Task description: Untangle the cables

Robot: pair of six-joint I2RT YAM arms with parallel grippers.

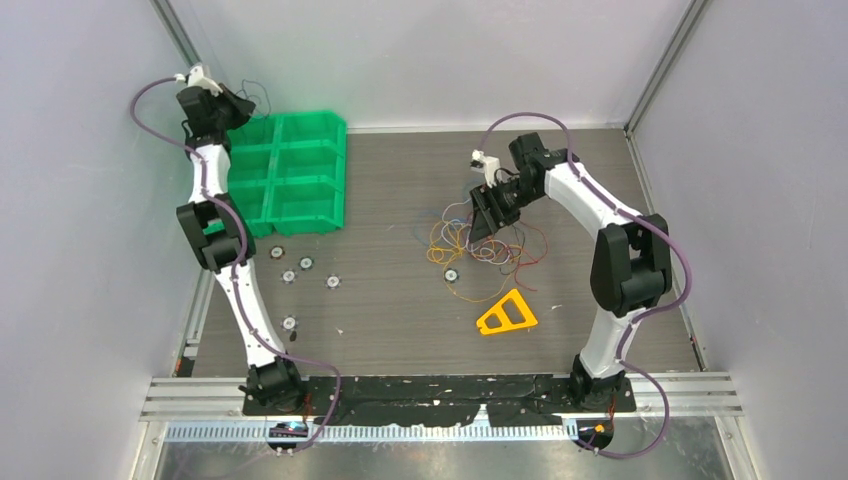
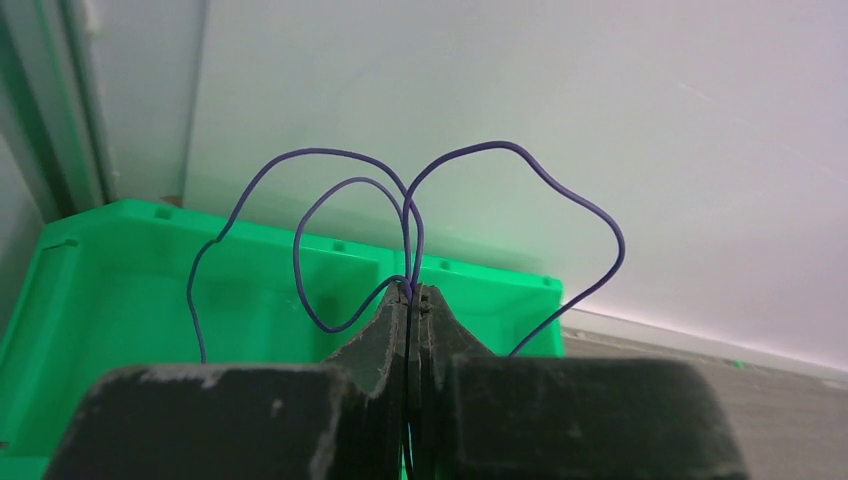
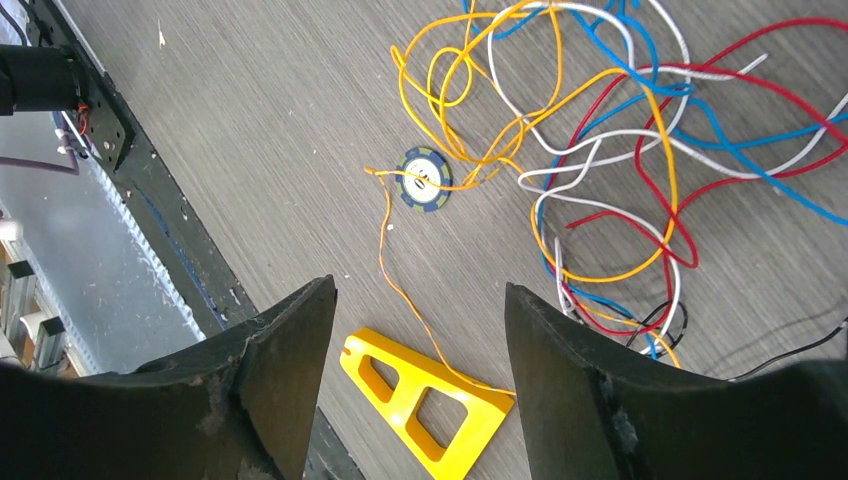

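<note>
Up in the far left corner, the left fingers (image 2: 395, 325) are pressed together on a thin bluish wire (image 2: 565, 195). They pinch it mid-length, so its loops spring upward and its ends droop toward the green bin (image 2: 120, 260) below. The right fingers (image 3: 285, 350) stand spread and hold nothing above the table (image 3: 230, 120). Just beyond them lies the tangle (image 3: 640, 95) of orange, blue, red, white and black cables. One orange strand (image 3: 385, 250) trails past a chip (image 3: 424, 178) to a yellow triangle (image 3: 425, 405).

The step in hand looks like dropping off the separated wire. It is best lowered well into one compartment before release, so the springy loops land inside. A good next pick is the loose orange strand, gripped away from any crossing.
</note>
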